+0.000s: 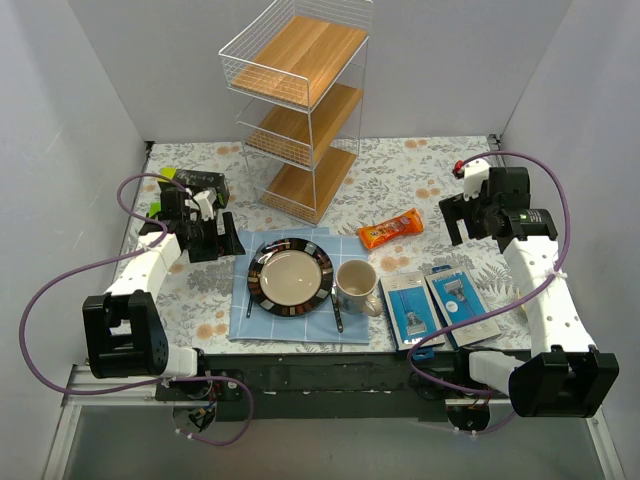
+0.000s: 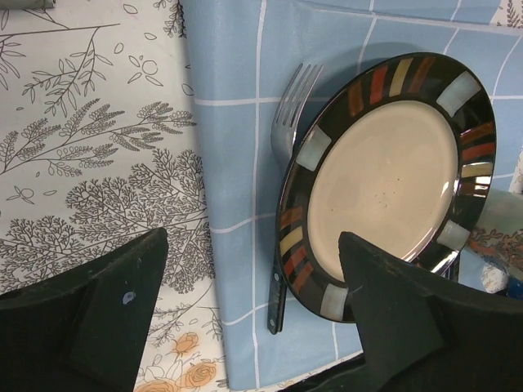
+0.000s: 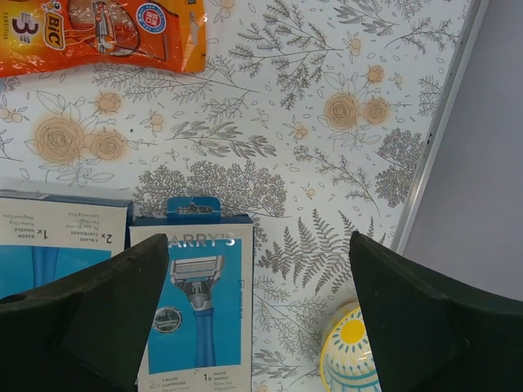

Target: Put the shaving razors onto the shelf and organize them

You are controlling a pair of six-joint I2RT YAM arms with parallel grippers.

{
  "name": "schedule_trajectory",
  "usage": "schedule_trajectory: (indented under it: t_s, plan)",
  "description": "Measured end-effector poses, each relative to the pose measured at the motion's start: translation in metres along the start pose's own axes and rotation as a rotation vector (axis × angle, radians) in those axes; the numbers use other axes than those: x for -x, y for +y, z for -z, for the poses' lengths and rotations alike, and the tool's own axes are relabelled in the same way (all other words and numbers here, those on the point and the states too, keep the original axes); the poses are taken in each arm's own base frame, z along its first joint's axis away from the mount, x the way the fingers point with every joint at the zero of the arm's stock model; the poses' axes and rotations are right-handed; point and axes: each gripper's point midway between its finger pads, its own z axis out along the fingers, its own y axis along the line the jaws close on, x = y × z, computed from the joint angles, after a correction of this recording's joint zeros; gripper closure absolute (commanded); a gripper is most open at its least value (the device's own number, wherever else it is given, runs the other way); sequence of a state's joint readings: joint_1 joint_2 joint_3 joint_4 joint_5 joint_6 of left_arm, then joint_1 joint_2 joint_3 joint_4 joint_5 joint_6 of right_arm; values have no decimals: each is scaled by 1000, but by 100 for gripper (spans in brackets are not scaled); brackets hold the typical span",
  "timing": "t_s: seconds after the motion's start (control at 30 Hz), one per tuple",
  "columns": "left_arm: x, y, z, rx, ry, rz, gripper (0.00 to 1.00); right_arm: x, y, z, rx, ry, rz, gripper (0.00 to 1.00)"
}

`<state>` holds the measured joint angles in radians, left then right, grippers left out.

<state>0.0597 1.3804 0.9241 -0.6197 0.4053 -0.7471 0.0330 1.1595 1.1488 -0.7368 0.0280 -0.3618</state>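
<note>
Two blue razor packs (image 1: 410,310) (image 1: 462,300) lie flat side by side on the table at the front right. In the right wrist view one pack (image 3: 200,310) shows a grey razor head and the other (image 3: 57,237) sits at the left edge. The white wire shelf (image 1: 300,100) with wooden boards stands at the back centre, all tiers bare. My right gripper (image 1: 466,228) (image 3: 257,245) is open and empty, hovering behind the packs. My left gripper (image 1: 222,243) (image 2: 251,241) is open and empty over the left edge of the placemat.
An orange snack packet (image 1: 391,229) (image 3: 98,33) lies between shelf and packs. A striped plate (image 1: 291,277) (image 2: 384,171), fork (image 2: 290,106) and mug (image 1: 355,285) sit on a blue placemat (image 1: 245,320). A black-and-green item (image 1: 190,180) is back left. A yellow-teal round object (image 3: 351,359) lies beside the packs.
</note>
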Motion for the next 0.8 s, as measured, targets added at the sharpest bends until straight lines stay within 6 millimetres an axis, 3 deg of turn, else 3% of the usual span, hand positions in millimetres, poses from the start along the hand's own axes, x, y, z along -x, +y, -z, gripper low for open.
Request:
schedule_trajectory:
  t_s: [0.43,0.63,0.8]
  plan:
    - [-1,12,-1,67,-12,61,18,16,31,5,188,-97,73,6]
    - [-4,17,-7,75,-8,118,34,20,40,11,245,-118,95,7]
    - [-8,25,-21,82,22,132,37,30,43,13,272,-140,100,7]
